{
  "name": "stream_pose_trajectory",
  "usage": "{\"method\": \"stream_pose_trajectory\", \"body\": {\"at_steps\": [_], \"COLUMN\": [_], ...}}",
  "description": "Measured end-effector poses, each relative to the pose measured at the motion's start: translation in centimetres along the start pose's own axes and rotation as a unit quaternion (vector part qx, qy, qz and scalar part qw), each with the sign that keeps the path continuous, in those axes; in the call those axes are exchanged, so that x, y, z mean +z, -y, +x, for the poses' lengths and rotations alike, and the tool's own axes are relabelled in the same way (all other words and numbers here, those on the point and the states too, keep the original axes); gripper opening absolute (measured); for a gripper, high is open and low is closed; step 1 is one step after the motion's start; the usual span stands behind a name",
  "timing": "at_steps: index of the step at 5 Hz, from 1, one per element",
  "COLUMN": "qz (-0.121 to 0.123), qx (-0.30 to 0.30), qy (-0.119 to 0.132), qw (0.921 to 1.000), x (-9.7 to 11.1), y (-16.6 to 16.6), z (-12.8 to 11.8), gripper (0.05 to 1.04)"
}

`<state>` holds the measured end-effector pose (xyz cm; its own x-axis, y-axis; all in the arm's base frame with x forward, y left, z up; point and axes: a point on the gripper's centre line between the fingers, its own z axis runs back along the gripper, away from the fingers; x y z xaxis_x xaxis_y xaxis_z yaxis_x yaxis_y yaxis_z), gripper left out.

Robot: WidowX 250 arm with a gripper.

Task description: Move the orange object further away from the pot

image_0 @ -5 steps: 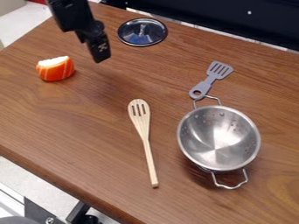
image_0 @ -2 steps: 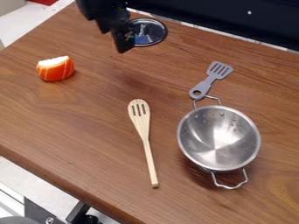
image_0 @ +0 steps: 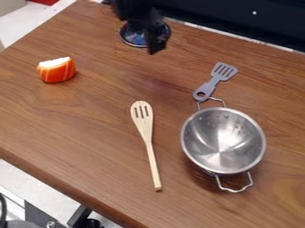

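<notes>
A wooden table (image_0: 89, 116) bears an orange chunk (image_0: 57, 71), lid (image_0: 131, 36), spatula (image_0: 214, 81), slotted spoon (image_0: 147, 136) and pot (image_0: 223, 140)

A brown, wood-grained desk (image_0: 89, 133) stretched across the frame, with pale floor (image_0: 35, 178) at the lower left, a red patch (image_0: 44, 2) at the upper left and a dark panel (image_0: 238, 22) along the upper right.

Wooden spoon (image_0: 149, 142), grey spatula (image_0: 212, 84), lid (image_0: 134, 37) on table (image_0: 77, 124)

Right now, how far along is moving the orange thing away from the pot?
The orange piece lies well away from the pot, wooden spoon between, so that looks done. The tool hangs by the lid, not holding the piece; likely nothing is left.
</notes>
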<state>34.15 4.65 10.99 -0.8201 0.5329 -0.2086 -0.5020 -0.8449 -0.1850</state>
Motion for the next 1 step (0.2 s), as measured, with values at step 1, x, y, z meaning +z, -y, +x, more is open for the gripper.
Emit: {"method": "stream_pose_trajectory", "body": {"at_steps": [1], "qz": [0.01], "qx": [-0.01], "qy": [0.007], "qw": [0.9999], "x": [-0.33], "y": [-1.04], "z": [-1.84], "gripper": [1.0]}}
